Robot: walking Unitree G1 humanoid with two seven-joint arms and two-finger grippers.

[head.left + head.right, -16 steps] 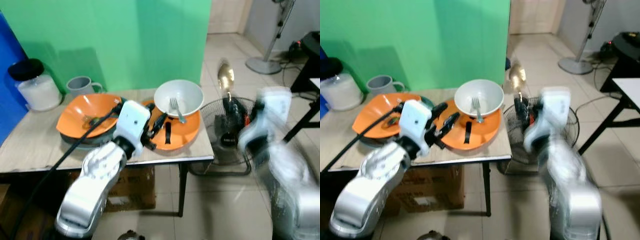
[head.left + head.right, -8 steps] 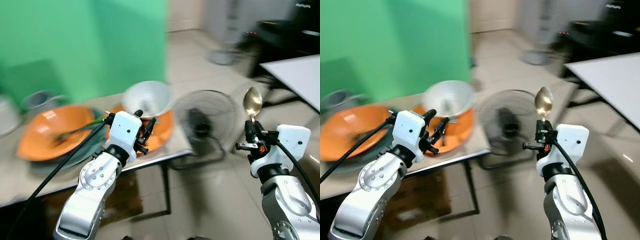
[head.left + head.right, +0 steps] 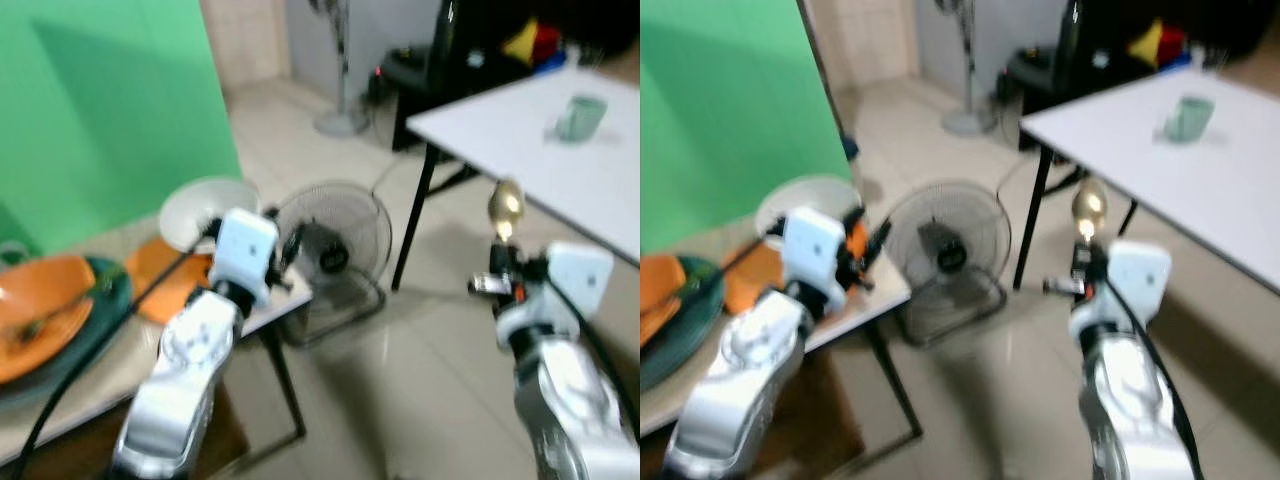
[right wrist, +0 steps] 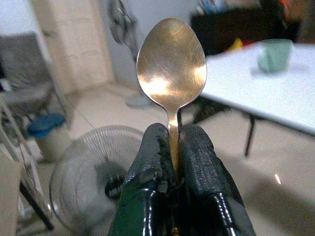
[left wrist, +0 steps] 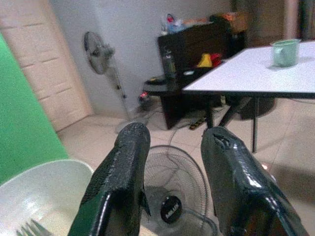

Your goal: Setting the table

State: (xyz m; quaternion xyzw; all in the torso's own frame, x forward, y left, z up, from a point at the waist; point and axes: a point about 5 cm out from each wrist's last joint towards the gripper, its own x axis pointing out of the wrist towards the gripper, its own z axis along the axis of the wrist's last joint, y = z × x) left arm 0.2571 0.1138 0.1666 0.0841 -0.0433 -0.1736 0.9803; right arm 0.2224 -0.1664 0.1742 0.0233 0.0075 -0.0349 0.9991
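Upright in my right gripper (image 4: 170,147) stood the spoon (image 4: 171,66), its handle pinched between the two black fingers (image 4: 199,157) and its golden bowl uppermost; in the head views the spoon (image 3: 505,205) was held in the air over the tiled floor (image 3: 400,400), between the low table (image 3: 100,370) on my left and the white table (image 3: 590,160) on my right; a pale green cup (image 3: 580,117) stood on the white table, well apart from the spoon. My left gripper (image 5: 172,162) was raised near the low table's right end, its fingers (image 5: 120,177) parted with nothing between them. On the low table lay a white bowl (image 5: 34,196) holding a fork (image 5: 29,228), under it an orange plate (image 3: 165,285), and further left an orange bowl (image 3: 35,320) resting on a dark green dish (image 3: 110,300). On the floor just beside that table stood a floor fan (image 3: 335,250); a pedestal fan (image 5: 101,54) stood farther back; a green backdrop (image 3: 110,110) rose behind the low table; both head views were blurred.
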